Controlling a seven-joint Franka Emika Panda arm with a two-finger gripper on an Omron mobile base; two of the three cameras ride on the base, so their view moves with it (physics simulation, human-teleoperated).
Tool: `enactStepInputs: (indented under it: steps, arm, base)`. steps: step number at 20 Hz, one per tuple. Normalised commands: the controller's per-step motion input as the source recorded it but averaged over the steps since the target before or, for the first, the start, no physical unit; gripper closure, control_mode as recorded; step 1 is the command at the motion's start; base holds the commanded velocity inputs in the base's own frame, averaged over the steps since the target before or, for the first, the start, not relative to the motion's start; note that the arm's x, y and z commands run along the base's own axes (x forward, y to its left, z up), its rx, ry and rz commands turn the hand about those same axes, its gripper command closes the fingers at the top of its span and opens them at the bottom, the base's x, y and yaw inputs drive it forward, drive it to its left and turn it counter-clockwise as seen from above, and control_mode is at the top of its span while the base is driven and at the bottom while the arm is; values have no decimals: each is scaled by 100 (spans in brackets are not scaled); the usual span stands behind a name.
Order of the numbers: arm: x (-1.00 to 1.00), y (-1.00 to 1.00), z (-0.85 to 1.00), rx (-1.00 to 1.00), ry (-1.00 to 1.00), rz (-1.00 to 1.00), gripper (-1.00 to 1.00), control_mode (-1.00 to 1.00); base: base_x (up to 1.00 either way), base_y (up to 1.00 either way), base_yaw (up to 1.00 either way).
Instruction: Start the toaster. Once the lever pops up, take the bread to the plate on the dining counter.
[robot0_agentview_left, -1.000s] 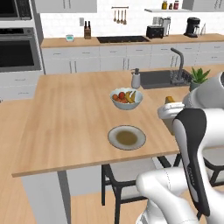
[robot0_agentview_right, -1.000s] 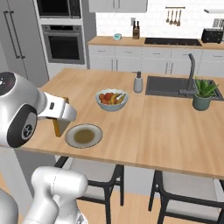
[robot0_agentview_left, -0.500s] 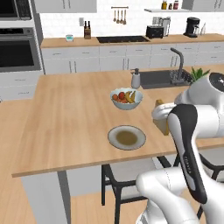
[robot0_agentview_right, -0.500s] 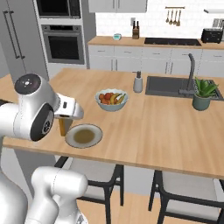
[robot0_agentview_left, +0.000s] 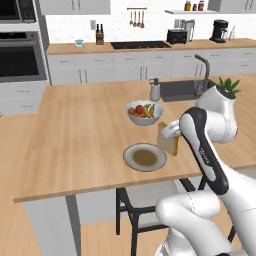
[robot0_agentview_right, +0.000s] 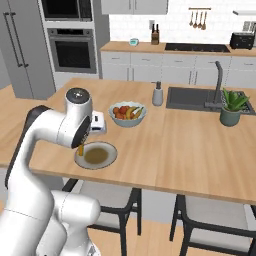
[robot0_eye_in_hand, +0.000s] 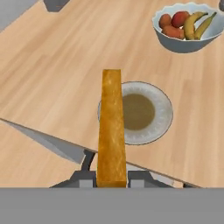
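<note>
**Toast held up by the plate**

The claw (robot0_eye_in_hand: 112, 178) is pinching the bread (robot0_agentview_left: 168, 139) between its two tips. The bread stands up on its edge, not flat. In the hand view it looks like a tall golden strip with a darker crust, and it covers the left part of the plate (robot0_eye_in_hand: 151, 114).

The plate sits on the light wooden surface (robot0_agentview_left: 80, 130), close to the near edge. It is round, with a pale rim and a brown middle. In the left base view the bread hangs just to the right of the plate, over its rim. It is hard to tell if the bread touches the plate or floats just above it.

A white fruit bowl (robot0_agentview_right: 127, 114) with a banana and red fruit stands just behind the plate. A small soap bottle (robot0_agentview_right: 158, 94) stands farther back, next to the sink (robot0_agentview_right: 197, 98). A green plant in a pot (robot0_agentview_right: 232, 106) sits by the sink.

The toaster (robot0_agentview_left: 176, 36) is far away on the back worktop, near the black coffee machine (robot0_agentview_left: 218, 31).
</note>
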Motion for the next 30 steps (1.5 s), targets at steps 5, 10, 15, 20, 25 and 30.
enactStepInputs:
  steps: [5, 10, 15, 20, 25, 30]
  arm:
    - [59, 4, -43, 1, 10, 3, 100, -100]
    - [54, 0, -43, 8, 8, 1, 100, -100]
    - [50, 0, -34, 15, 11, 0, 100, -100]
    - [38, 0, -39, 17, 12, 0, 100, -100]
    - [29, 0, -39, 13, 8, 0, 100, -100]
    - [26, 0, -31, 11, 2, 0, 100, -100]
  base:
    - [0, 0, 0]
    - [0, 0, 0]
    - [0, 0, 0]
    - [0, 0, 0]
    - [0, 0, 0]
    - [0, 0, 0]
